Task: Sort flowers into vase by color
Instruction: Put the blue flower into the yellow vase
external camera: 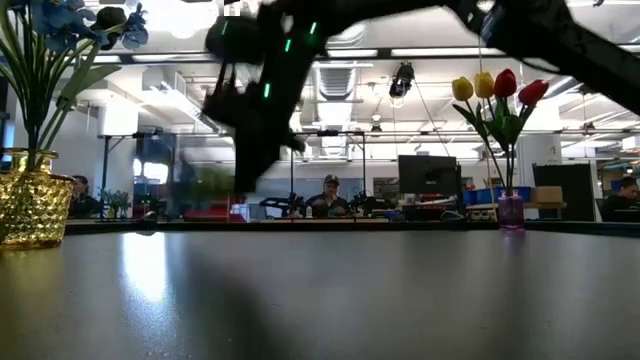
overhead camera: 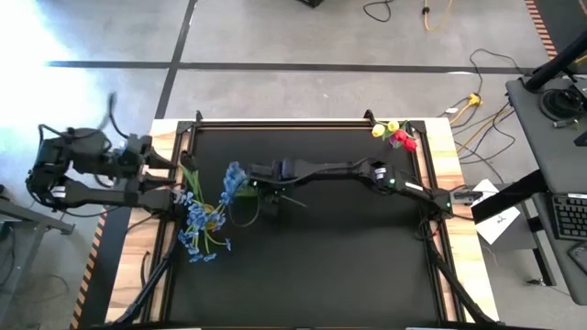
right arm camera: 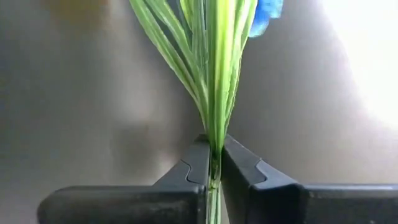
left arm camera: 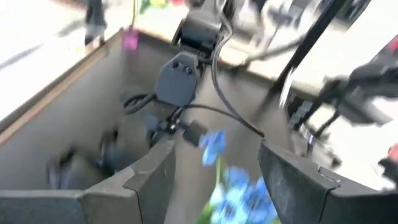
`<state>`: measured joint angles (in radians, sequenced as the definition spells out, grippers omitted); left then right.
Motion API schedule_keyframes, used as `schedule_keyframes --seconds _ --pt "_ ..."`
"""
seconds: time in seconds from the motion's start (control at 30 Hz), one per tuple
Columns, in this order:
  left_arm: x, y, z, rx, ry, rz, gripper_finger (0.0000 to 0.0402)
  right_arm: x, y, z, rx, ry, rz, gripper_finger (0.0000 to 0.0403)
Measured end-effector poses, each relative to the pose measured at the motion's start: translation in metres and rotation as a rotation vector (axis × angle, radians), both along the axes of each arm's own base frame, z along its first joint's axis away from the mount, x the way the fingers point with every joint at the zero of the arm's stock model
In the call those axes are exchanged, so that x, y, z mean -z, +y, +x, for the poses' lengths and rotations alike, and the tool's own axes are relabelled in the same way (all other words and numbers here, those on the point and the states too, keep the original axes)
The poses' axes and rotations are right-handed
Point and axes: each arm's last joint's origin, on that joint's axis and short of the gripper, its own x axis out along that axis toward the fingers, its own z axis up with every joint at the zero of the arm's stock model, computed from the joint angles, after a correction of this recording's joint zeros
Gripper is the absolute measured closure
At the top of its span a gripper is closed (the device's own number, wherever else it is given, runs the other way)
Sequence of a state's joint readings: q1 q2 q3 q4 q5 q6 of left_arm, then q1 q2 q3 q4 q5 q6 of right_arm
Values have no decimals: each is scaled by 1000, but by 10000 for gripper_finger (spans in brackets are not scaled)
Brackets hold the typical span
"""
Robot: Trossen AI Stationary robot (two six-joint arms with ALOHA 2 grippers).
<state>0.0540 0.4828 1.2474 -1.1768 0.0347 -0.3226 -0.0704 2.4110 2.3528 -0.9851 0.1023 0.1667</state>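
My right gripper (overhead camera: 251,186) reaches across the table to its left half and is shut on a blue-blossomed flower (overhead camera: 232,176); the right wrist view shows its green stems and leaves (right arm camera: 208,74) and one blue blossom (right arm camera: 267,12). A gold vase (external camera: 30,205) near the left edge holds a bunch of blue flowers (overhead camera: 196,225). My left gripper (left arm camera: 214,149) is open at the table's left edge (overhead camera: 172,194), and blue blossoms (left arm camera: 239,193) show beyond its fingers. Yellow and red tulips (external camera: 495,95) stand in a small purple vase (external camera: 511,210) at the far right corner. My right gripper pinches the flower's thin green stem (right arm camera: 215,163) between its two fingers (right arm camera: 194,165), just below where the leaves fan out. The stem runs along the fingers and out past their tips. The flower is lifted off the table, its blossom end toward the gold vase.
A raised black frame (overhead camera: 303,123) edges the dark table top. My right arm (overhead camera: 348,171) spans the table's middle. Cables and a desk lie on the floor beyond the right edge. In the low view, people sit at screens in the room behind.
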Motion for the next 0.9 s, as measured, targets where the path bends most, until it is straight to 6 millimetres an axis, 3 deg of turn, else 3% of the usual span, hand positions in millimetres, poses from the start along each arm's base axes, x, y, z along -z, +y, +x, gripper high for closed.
schedule_keyframes --seconds 0.27,0.43,0.53,0.73,0.9 --pt "-29 3 -1 -93 -251 109 185 -109 -10 -27 126 -279 -171 388" --pt "-36 6 6 -151 -308 176 185 -178 -15 -42 180 -608 -203 389" --pt "-38 6 16 -149 -330 191 185 -209 -13 -47 154 -798 -191 389" --pt "-30 8 53 -155 -363 216 174 -238 1 -45 24 -1076 -104 389" --pt "-26 11 82 -188 -401 206 153 -239 7 -42 -18 -1106 -89 390"
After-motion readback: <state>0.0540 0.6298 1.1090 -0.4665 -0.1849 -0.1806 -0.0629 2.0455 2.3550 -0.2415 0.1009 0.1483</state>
